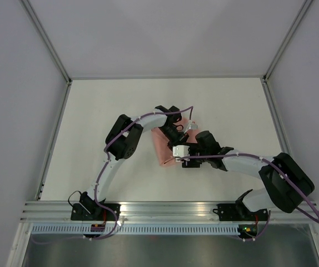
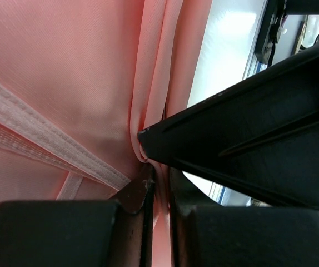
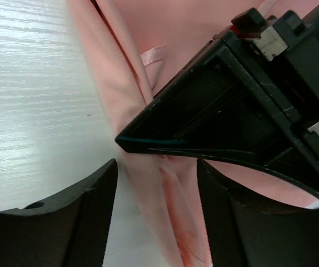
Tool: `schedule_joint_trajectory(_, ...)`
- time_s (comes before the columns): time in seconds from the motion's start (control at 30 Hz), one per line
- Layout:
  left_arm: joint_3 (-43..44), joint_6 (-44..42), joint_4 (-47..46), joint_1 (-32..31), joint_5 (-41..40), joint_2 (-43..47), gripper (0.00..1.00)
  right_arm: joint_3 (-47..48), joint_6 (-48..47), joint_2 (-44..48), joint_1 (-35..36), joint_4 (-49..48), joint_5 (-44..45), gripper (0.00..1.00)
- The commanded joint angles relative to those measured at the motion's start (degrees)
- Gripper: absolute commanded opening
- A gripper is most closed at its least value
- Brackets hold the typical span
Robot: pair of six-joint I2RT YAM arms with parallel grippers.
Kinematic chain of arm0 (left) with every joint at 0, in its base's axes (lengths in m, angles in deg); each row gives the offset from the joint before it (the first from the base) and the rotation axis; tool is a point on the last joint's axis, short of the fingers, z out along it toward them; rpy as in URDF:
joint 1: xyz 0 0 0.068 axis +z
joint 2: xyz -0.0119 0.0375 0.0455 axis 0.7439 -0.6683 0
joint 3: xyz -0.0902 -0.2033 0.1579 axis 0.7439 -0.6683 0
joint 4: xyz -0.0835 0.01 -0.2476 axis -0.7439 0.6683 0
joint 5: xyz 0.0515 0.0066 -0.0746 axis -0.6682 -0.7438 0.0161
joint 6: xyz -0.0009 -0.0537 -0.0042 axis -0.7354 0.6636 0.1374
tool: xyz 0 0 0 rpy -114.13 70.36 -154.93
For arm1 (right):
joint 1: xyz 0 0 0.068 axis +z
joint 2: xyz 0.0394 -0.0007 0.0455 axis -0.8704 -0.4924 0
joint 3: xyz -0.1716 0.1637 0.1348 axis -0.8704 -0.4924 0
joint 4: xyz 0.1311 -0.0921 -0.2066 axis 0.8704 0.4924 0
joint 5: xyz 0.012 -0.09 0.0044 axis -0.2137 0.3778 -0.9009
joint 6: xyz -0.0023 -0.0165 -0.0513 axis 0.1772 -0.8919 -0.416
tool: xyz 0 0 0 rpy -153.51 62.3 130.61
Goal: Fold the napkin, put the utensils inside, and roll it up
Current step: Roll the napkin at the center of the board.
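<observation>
Bright, even light (shadows soft); wrist views blur near the lens, table glaring.

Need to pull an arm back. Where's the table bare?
Bare: the far table strip by the back wall, the left side beyond the left arm, the near strip along the rail. Crowded: mid-table, where left tool and right tool meet on the napkin.

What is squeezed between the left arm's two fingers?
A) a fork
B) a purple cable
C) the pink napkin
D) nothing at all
C: the left wrist view shows the left gripper shut on a gathered fold of the napkin, with pink cloth filling the thin gap between its fingers.
</observation>
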Motion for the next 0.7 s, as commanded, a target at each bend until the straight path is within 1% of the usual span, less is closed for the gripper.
schedule_joint_trajectory(0.0, -2.15, -1.91, 0.67, -0.11, -9.16, -2.6, 0.02, 2.48, -2.66, -2.98, 0.49, 1.58, 3.05, 0.63)
schedule_joint_trajectory(0.07, -2.32, -2.35, 0.67, -0.02, -8.98, -2.25, 0.02, 3.01, -3.8, -3.86, 0.57, 4.39, 3.48, 0.6)
schedule_joint_trajectory(0.1, -2.32, -2.43, 0.67, 0.07, -8.98, -2.16, 0.02, 3.01, -4.15, -4.04, 0.66, 4.92, 3.66, 0.54)
schedule_joint_trajectory(0.17, -2.15, -2.78, 0.58, 0.07, -8.9, -1.99, 0.02, 3.36, -4.68, -4.57, 0.75, 7.1, 4.1, 0.48)
schedule_joint_trajectory(0.2, -2.06, -2.96, 0.49, 0.15, -8.81, -1.64, 0.03, 3.45, -5.03, -4.74, 0.84, 8.16, 4.1, 0.42)
schedule_joint_trajectory(0.27, -2.15, -3.14, -0.03, 0.33, -8.2, -0.94, 0.06, 4.5, -5.39, -5.79, 0.84, 11.49, 4.02, 0.36)
schedule_joint_trajectory(0.3, -2.15, -3.14, -0.38, 0.42, -8.19, -0.15, 0.11, 4.94, -5.3, -6.41, 0.92, 12.73, 4.1, 0.3)
schedule_joint_trajectory(0.37, -2.23, -2.53, -1.96, 0.77, -8.98, 0.73, 0.2, 6.61, -4.95, -8.08, 0.84, 15.8, 4.02, 0.27)
schedule_joint_trajectory(0.4, -2.41, -1.83, -2.84, 0.94, -8.98, 1.87, 0.27, 7.74, -4.43, -9.22, 0.92, 16.87, 3.84, 0.26)
schedule_joint_trajectory(0.47, -3.02, -0.77, -5.38, 1.56, -9.85, 3.1, 0.35, 8.89, -3.9, -10.01, 0.84, 19.93, 3.58, 0.24)
schedule_joint_trajectory(0.53, -4.77, 1.24, -9.24, 2.17, -9.95, 5.56, 0.39, 10.64, -3.02, -10.81, 0.84, 21.88, 2.52, 0.21)
schedule_joint_trajectory(0.57, -5.39, 2.3, -10.92, 2.96, -10.39, 6.53, 0.41, 11.35, -2.84, -11.24, 0.84, 24.32, 2.09, 0.2)
schedule_joint_trajectory(0.6, -6.09, 4.31, -12.41, 3.4, -10.91, 7.41, 0.46, 13.01, -2.49, -12.21, 0.92, 25.57, 1.12, 0.2)
schedule_joint_trajectory(0.67, -7.85, 6.0, -16.37, 4.63, -10.92, 9.87, 0.47, 14.34, -2.22, -13.0, 0.75, 28.37, 0.15, 0.18)
